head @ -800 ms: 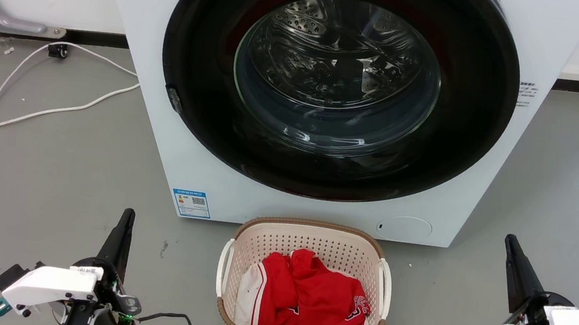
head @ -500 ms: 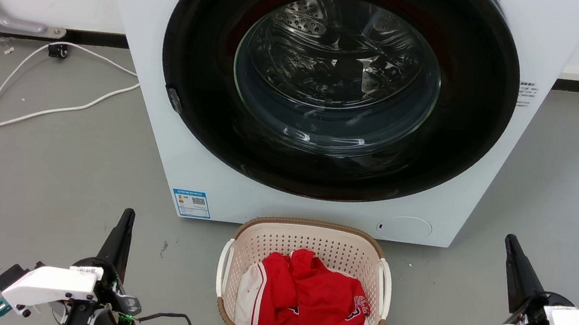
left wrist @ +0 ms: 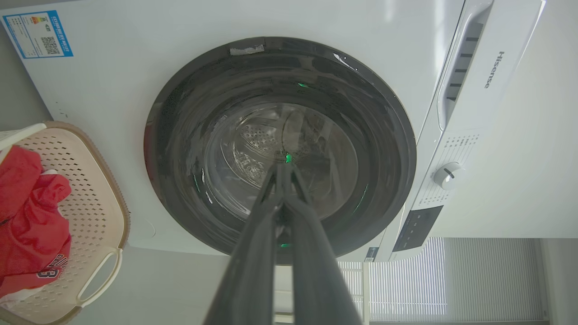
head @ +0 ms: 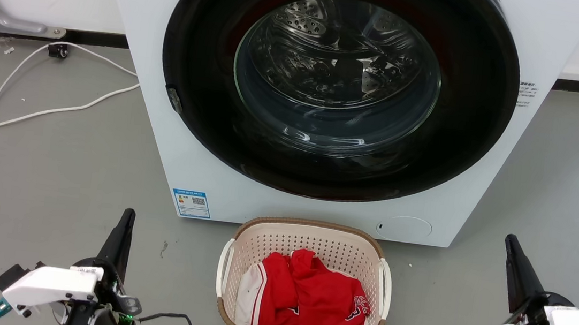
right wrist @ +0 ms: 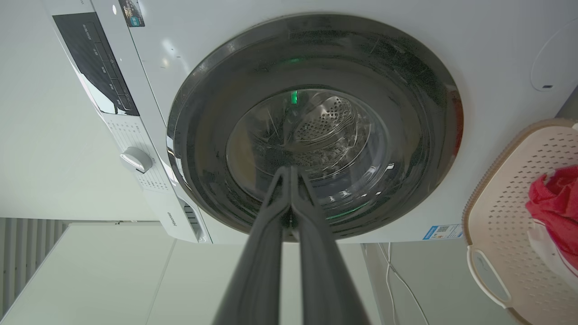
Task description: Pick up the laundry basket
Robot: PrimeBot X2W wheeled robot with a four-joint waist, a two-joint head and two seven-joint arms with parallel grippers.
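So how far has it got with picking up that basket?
Nothing looks done yet: the laundry basket, holding red clothes, sits on the floor before the washer. Nothing is in hand; the left gripper and right gripper are shut, off to either side, apart from it. Remaining: reach its handles and lift.

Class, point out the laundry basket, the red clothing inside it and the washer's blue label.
laundry basket [head: 313, 240]: head view, perforated back wall.
red clothing [head: 323, 300]: head view, middle of the crumpled fabric.
blue label [head: 191, 203]: head view, centre of the sticker.
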